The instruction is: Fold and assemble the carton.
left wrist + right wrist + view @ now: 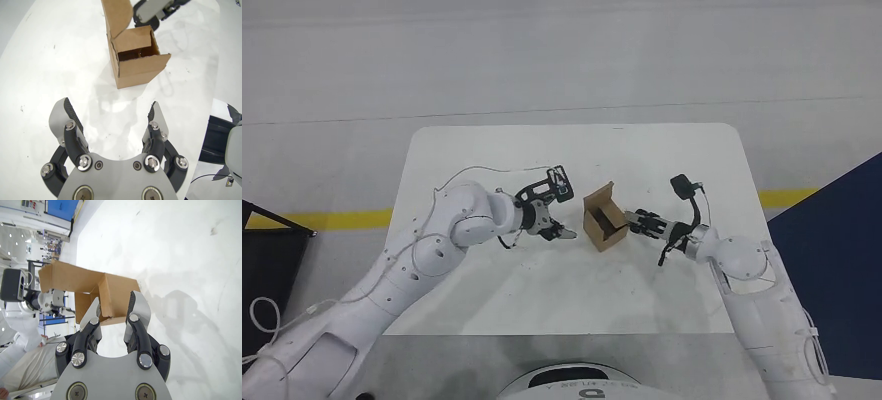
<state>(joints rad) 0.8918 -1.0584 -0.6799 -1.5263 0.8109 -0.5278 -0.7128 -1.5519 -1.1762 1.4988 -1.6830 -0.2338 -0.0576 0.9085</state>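
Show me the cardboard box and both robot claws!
carton (136, 70): left wrist view, on the wall facing the camera.
left claw (110, 103): left wrist view, midway between its open fingertips.
right claw (115, 296): right wrist view, midway between its fingertips, at the carton's edge.

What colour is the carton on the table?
The carton is plain brown cardboard without any pattern; the left wrist view shows it best.
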